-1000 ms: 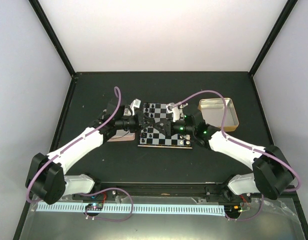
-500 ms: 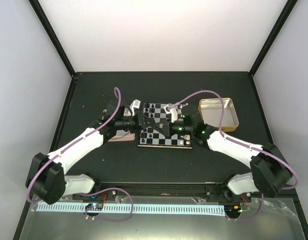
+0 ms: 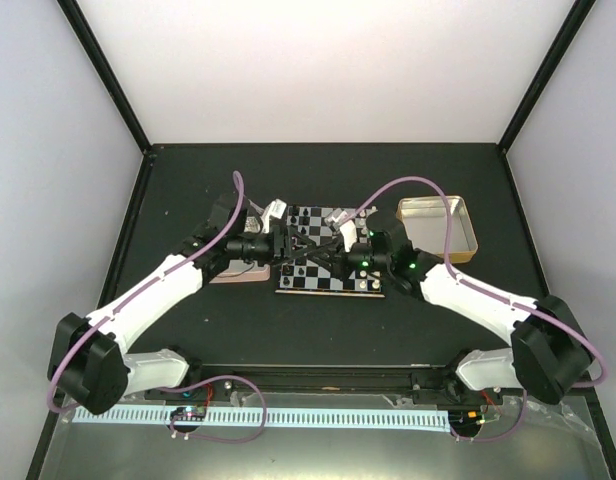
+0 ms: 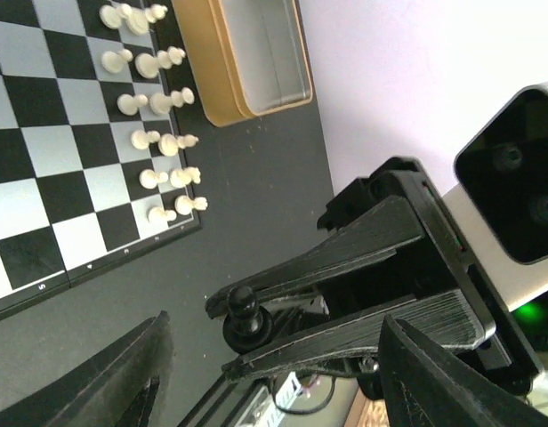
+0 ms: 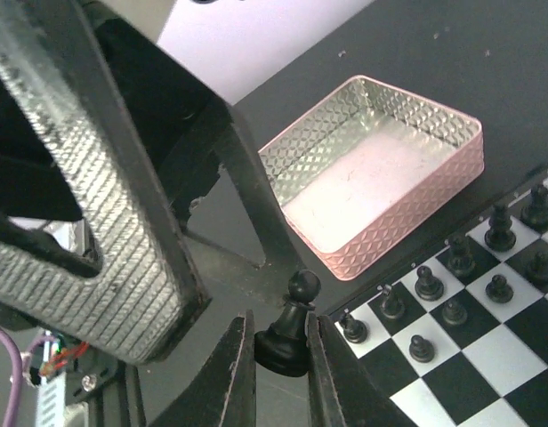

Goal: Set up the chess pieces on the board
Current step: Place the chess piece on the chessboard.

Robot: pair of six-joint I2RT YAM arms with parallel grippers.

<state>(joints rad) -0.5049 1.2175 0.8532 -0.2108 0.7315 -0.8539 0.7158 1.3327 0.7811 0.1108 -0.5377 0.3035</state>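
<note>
A black pawn (image 5: 292,325) sits pinched by its base between the fingers of my right gripper (image 5: 278,322), which is shut on it. In the left wrist view the same pawn (image 4: 245,318) shows between the right gripper's two black fingers (image 4: 345,258). My left gripper (image 4: 265,382) is open around them, with its fingers wide on either side and not touching the pawn. Both grippers meet above the left part of the board (image 3: 333,283). Black chess pieces (image 5: 434,285) stand in two rows on the board's edge (image 5: 487,356) nearest the pink tin.
An empty pink-rimmed tin (image 5: 390,240) lies just beside the board, under the left arm (image 3: 238,275). An empty gold-rimmed tin (image 4: 203,62) lies past the opposite edge (image 3: 468,225). White pieces (image 4: 158,107) stand in two rows along that edge.
My left gripper has opened and let go of the pawn. My right gripper has closed on it. Both arms have hardly shifted above the board.
</note>
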